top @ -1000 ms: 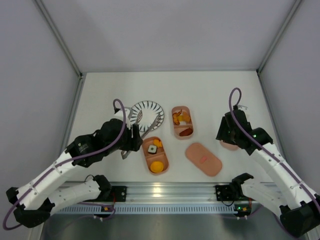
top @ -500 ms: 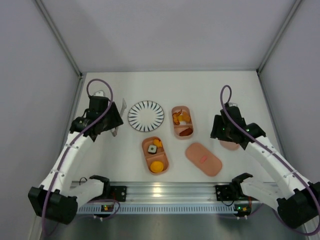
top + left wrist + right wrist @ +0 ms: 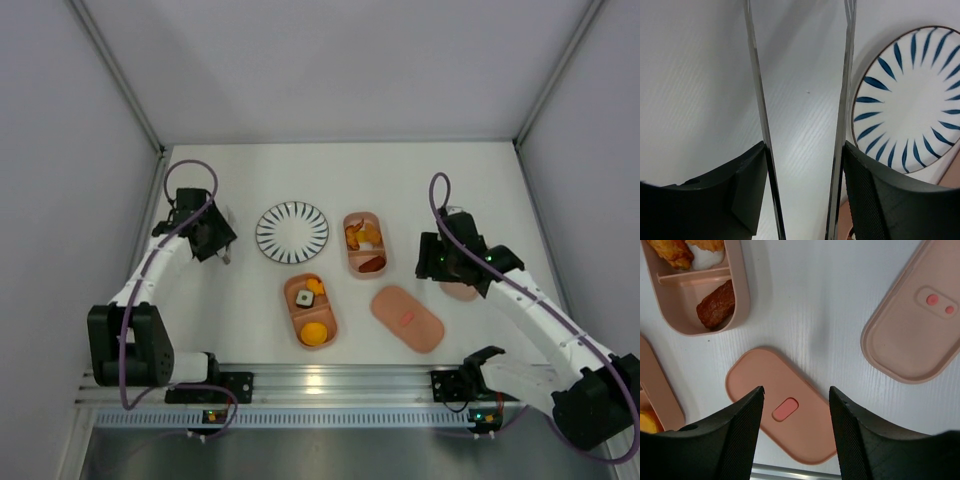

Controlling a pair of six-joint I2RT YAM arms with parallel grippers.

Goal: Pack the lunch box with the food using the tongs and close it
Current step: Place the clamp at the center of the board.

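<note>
The tongs point(image 3: 842, 115) look light, thin, springy and slick, so they seem best pinched across both arms, well back from the tips. The left claw point(image 3: 805, 150) holds them that way, its fingers set fairly wide against the outsides of the arms. They hang over the bare surface point(image 3: 700, 75) beside the striped plate point(image 3: 910, 100), long axis straight ahead of the claw, arms spreading toward tips out of frame. The right claw point(image 3: 796, 395) hovers half-open and empty above a pink lid point(image 3: 790, 380).

I record one round white plate point(image 3: 292, 232), flat on the white table point(image 3: 430, 180), left of centre. Close up, its stripes are dark blue and run inward from the rim. Grey walls point(image 3: 330, 70) enclose three sides. A ribbed metal rail point(image 3: 330, 383) lines the near edge.
</note>
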